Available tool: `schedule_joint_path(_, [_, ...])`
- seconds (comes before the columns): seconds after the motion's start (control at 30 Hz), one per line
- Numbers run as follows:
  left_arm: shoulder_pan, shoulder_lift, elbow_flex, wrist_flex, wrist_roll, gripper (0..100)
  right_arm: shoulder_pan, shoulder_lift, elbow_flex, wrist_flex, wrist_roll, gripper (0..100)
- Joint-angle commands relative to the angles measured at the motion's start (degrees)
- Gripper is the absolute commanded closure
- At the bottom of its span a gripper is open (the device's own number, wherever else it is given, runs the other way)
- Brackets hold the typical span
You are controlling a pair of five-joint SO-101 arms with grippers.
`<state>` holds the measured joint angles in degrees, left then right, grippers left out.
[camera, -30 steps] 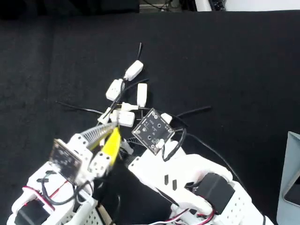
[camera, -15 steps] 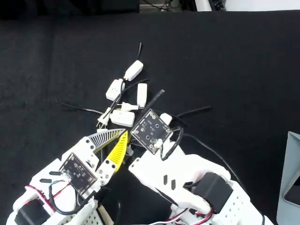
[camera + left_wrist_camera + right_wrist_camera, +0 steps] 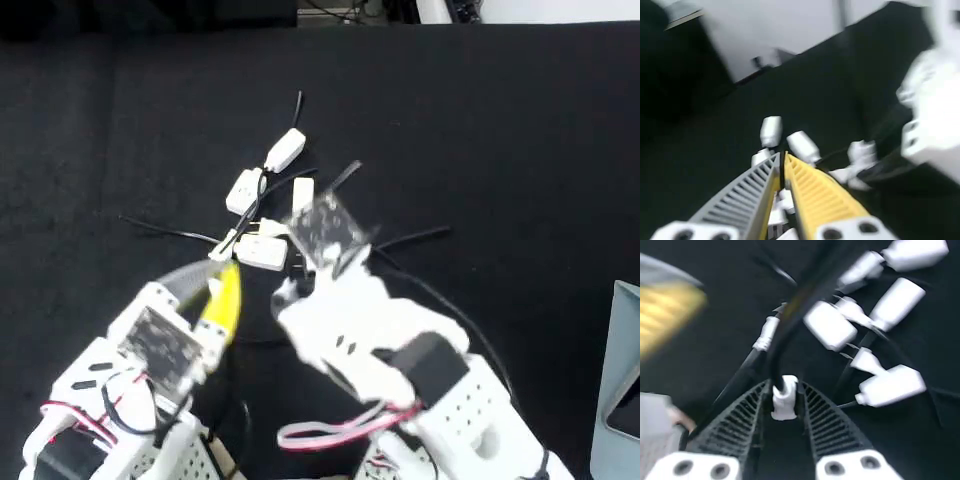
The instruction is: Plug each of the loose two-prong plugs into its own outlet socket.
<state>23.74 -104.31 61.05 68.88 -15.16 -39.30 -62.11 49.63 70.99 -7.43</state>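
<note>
Right claw (image 3: 785, 387): clenched on a small white plug (image 3: 784, 401), which sits between the tips of the ribbed fingers.
Plug's prongs: hidden from you here, so you can't tell which way they face.
Plug's cable (image 3: 792, 325): black, leaving the plug toward the far side and rising in the air toward the wrist camera.
Left claw (image 3: 781, 157): closed to a thin slit, with nothing I can make out inside it. It sits at the near left edge of the pile, just beside a white block (image 3: 262, 252).
Pile (image 3: 244, 190): white plugs and socket blocks with black leads crossing among them, left of centre on the table (image 3: 500, 120), just beyond both claws.
Risk, alignment: with the prongs unseen, you could meet a socket face at an angle. The fingers may touch the block before the prongs do.
Risk, sliding: the blocks look light and loose, so a push will likely shove one away instead of seating the plug. The closed left claw is bracing nothing.
Risk, snagging: the cable, though off the pile, may still catch its neighbours as you move the plug.
Risk, collision: the two claws are near each other, so watch the gap between them.
</note>
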Motion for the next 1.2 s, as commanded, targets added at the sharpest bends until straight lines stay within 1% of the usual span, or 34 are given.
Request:
schedule_joint_path(0.0, [-14.73, 0.35, -0.66, 0.0, -0.62, 96, 6.33, 3.91, -1.89, -3.16, -2.37, 98.7])
schedule_joint_path(0.07, [-18.24, 0.35, 1.45, 0.09, -0.62, 91, 8.35, 6.2, -0.66, -5.63, -3.34, 98.7])
schedule_joint_path(0.13, [-20.79, 0.44, 4.09, -0.18, -1.05, 88, 9.85, 8.04, 1.19, -8.53, -3.69, 98.6])
schedule_joint_path(0.23, [-22.37, 2.73, 6.73, -0.35, -6.68, 90, 12.4, 10.07, 4.53, -14.07, -3.69, 98.6])
schedule_joint_path(0.33, [-22.55, 8.62, 6.73, -0.44, -9.67, 90, 15.47, 12.26, 7.43, -18.81, -3.69, 98.6])
schedule_joint_path(0.5, [-22.64, 23.3, 3.12, -2.9, -13.45, 90, 19.78, 16.92, 7.96, -20.4, -4.13, 98.6])
schedule_joint_path(0.6, [-22.64, 33.67, -0.22, -3.25, -17.05, 82, 20.04, 19.65, 8.31, -22.51, -6.86, 98.6])
schedule_joint_path(0.67, [-22.81, 39.82, -2.24, -3.25, -18.9, 75, 20.04, 21.23, 8.92, -24.35, -7.12, 98.6])
schedule_joint_path(0.73, [-23.69, 44.92, -4.26, -3.34, -22.51, 72, 20.04, 22.64, 9.19, -25.67, -7.3, 98.6])
schedule_joint_path(0.83, [-26.59, 51.52, -7.78, -6.68, -30.07, 73, 20.04, 24.04, 9.19, -25.93, -7.3, 98.6])
schedule_joint_path(1.03, [-32.75, 62.51, -11.56, -14.86, -42.73, 74, 20.04, 24.57, 9.19, -25.93, -7.3, 98.6])
schedule_joint_path(1.17, [-33.8, 70.95, -13.93, -19.69, -47.56, 77, 20.04, 24.66, 9.19, -25.93, -7.3, 98.6])
